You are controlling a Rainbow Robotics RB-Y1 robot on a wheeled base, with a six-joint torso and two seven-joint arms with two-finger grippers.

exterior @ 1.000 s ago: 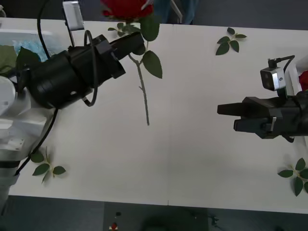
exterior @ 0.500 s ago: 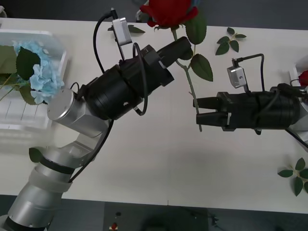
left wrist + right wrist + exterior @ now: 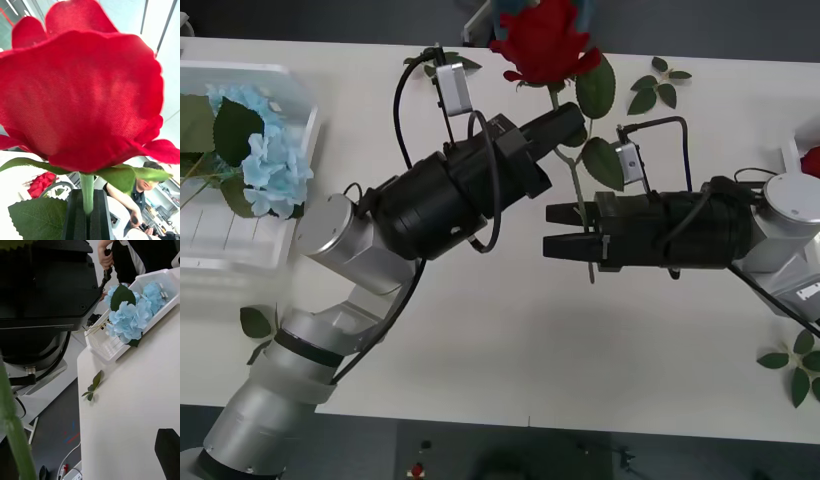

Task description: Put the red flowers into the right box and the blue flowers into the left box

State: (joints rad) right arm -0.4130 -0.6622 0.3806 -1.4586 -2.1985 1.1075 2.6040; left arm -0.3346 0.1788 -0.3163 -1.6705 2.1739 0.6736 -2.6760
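The right end effector (image 3: 552,229) has advanced leftward, its open fingers now straddling the lower stem of the red rose (image 3: 546,42), which the left end effector (image 3: 572,125) holds clamped by the upper stem above the bench (image 3: 480,320).

I see the left gripper (image 3: 572,128) near the table's (image 3: 480,330) far middle, its jaws shut on a rose (image 3: 545,42) stem just below the bloom. The right gripper (image 3: 558,229) sits just nearer me, its jaws apart on either side of the stem's lower end. The left box (image 3: 240,245) lies at the table's far left with the blue flowers (image 3: 265,160) in it. The right box (image 3: 787,152) edges the far right. Leaf sprigs (image 3: 660,82) lie scattered near the table's edges.
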